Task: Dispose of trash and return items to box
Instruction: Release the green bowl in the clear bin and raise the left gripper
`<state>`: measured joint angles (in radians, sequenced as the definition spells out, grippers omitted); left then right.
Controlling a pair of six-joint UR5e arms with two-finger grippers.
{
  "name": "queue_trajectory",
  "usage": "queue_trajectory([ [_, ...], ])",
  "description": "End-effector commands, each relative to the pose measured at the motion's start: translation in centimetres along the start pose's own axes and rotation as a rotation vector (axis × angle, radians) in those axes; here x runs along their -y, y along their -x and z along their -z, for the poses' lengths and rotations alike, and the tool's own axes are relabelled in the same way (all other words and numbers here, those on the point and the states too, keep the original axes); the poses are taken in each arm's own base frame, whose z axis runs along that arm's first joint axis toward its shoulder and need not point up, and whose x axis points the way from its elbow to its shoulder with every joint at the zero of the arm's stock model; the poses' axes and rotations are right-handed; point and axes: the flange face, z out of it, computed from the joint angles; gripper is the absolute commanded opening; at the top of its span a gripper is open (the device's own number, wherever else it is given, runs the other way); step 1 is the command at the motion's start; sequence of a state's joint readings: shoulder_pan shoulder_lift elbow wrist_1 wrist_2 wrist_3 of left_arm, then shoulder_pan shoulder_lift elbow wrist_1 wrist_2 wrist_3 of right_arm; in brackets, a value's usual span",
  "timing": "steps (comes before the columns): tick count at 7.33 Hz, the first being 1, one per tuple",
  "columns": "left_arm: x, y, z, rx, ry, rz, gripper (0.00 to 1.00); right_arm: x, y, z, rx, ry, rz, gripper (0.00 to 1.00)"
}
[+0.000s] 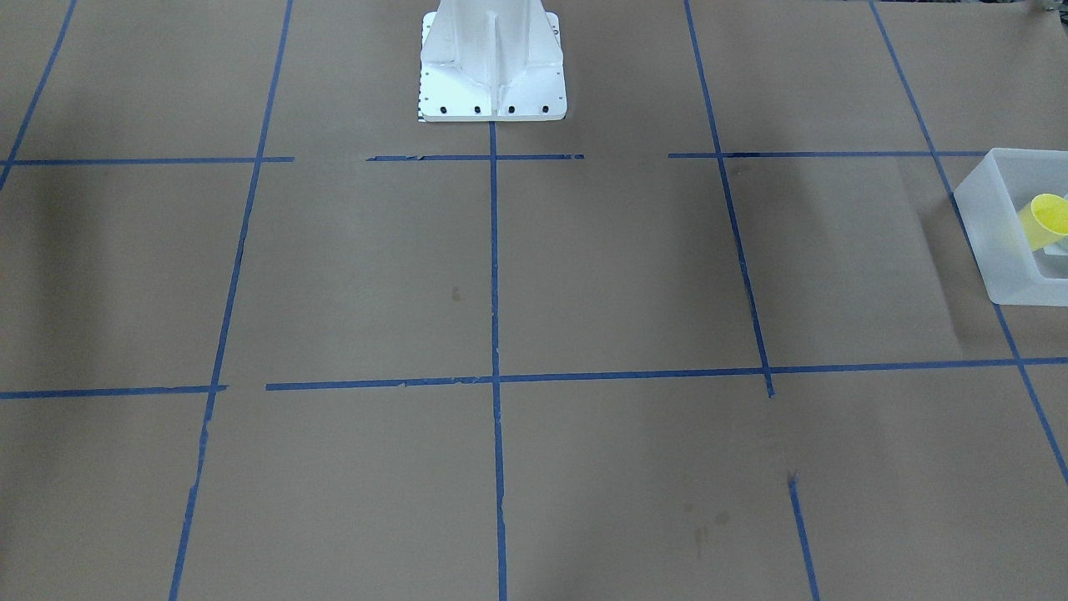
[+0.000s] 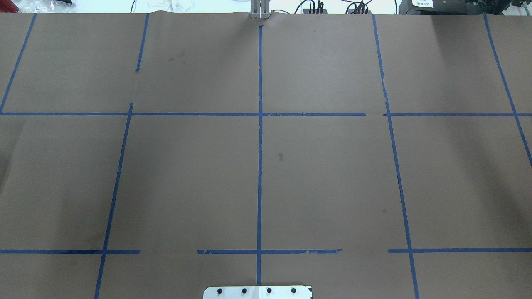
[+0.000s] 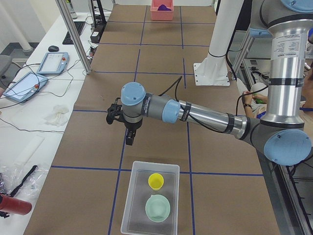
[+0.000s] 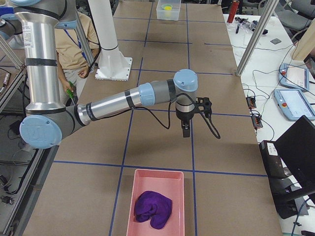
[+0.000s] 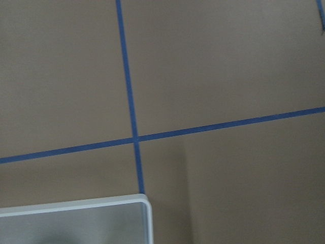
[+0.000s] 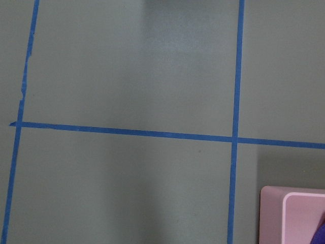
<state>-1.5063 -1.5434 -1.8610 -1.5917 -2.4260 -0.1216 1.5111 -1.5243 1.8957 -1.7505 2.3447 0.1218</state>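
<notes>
Finding the yellow cup (image 3: 156, 181) and mint bowl (image 3: 157, 207) sitting side by side inside the box (image 3: 171, 193) at the desk's (image 3: 156, 58) left end. Judging both light, stiff, slick plastic, best pinched across the rim. Hanging the left tool (image 3: 128, 139) above bare desk near the box, the right tool (image 4: 185, 132) near the pink bin (image 4: 157, 177); failing to tell spread from pressed together. Enjoying open room between; minding box walls.

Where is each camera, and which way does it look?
Front-facing: across table, facing pedestal base; box at right.
Overhead: behind robot, looking down; base only.
Left side: table's end; left arm, box, yellow cup.
Right side: opposite end; right arm, pink bin.
Left wrist: down, box corner.
Right wrist: down, bin corner.
Sides share pedestal base.
</notes>
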Motion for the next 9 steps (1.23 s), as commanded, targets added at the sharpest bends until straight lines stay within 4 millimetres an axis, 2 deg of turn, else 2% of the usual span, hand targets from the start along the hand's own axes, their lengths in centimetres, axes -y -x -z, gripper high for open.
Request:
queue_trajectory([
  [1,-0.1,-1.6,-1.8,-0.015,0.025,-0.008,1.00,1.2,0.0,-2.1,0.000,0.067,-0.027,1.00],
  [2,-0.2,-2.4,-3.1,-0.020,0.053,-0.025,1.00,2.2,-0.4,-3.0,-0.001,0.082,-0.031,1.00],
  [4,-1.1,-1.9,-3.2,-0.022,0.064,-0.003,1.00,2.4,-0.3,-3.5,-0.003,0.091,-0.027,1.00],
  [5,-1.8,-0.8,-2.8,-0.013,0.061,0.017,1.00,2.4,-0.3,-3.5,-0.003,0.091,-0.025,1.00],
  [6,-3.1,0.5,-3.7,-0.007,0.086,0.080,1.00,2.2,-0.4,-3.6,-0.003,0.092,-0.026,1.00],
  [7,-4.2,0.4,-2.0,0.005,0.055,0.112,1.00,2.2,-0.3,-3.5,-0.002,0.089,-0.024,1.00],
  [8,-8.6,4.0,-0.4,0.066,0.029,0.024,1.00,2.3,-0.3,-3.5,-0.002,0.089,-0.020,1.00],
  [9,-9.4,6.8,-0.5,0.138,0.046,-0.081,1.00,2.3,-0.3,-3.5,-0.004,0.089,-0.018,1.00],
])
